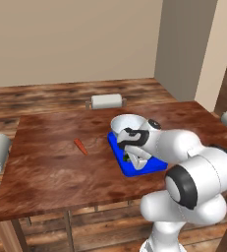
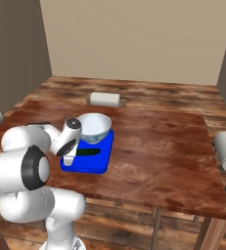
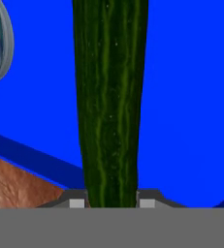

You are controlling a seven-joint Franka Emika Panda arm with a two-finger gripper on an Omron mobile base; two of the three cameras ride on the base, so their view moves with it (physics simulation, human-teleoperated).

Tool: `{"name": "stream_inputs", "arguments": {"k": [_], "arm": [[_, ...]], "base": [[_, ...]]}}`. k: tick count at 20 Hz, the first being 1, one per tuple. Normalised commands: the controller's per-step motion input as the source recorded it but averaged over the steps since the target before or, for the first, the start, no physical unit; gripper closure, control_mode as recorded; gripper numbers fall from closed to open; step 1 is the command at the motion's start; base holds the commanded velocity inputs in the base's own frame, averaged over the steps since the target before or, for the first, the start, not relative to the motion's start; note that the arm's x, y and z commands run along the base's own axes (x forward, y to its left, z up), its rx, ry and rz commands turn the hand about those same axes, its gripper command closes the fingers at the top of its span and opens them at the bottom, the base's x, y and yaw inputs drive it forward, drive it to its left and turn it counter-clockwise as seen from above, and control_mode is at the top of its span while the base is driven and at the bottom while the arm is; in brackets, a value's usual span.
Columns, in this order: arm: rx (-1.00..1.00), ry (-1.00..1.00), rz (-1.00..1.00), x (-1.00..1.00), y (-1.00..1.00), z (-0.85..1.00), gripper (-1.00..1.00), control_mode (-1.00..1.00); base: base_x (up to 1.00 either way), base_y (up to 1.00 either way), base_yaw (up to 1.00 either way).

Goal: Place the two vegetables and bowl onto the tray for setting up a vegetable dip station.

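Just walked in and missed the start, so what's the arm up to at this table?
The gripper is down on the blue tray, its fingertips on either side of the dark green cucumber, which lies on the tray. The pale bowl already sits on the tray's far end. The orange carrot lies on the wooden table, apart from the tray, so it is not yet placed.

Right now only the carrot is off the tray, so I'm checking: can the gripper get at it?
Probably yes. The carrot lies alone on open table, nothing around it. But the gripper sits low over the tray, fingers flanking the cucumber, so it must let go first.
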Motion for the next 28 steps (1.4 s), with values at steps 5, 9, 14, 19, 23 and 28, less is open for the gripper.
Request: {"name": "stream_inputs", "arguments": {"k": [5, 9, 14, 19, 23, 28], "arm": [[0.00, -0.01, 0.00, 0.08, -0.02, -0.06, 1.00, -1.00], [0.01, 0.00, 0.00, 0.09, -0.02, -0.07, 1.00, -1.00], [0.00, -0.01, 0.00, 0.10, -0.03, -0.05, 1.00, -1.00], [0.00, -0.02, 0.00, 0.12, -0.04, -0.02, 1.00, -1.00], [0.00, -0.01, 0.00, 0.11, -0.03, -0.02, 1.00, -1.00], [0.01, -0.01, 0.00, 0.07, -0.01, -0.04, 1.00, -1.00]], "base": [[0.00, 0.00, 0.00], [0.00, 0.00, 0.00], [0.00, 0.00, 0.00], [0.00, 0.00, 0.00], [0.00, 0.00, 0.00], [0.00, 0.00, 0.00]]}}
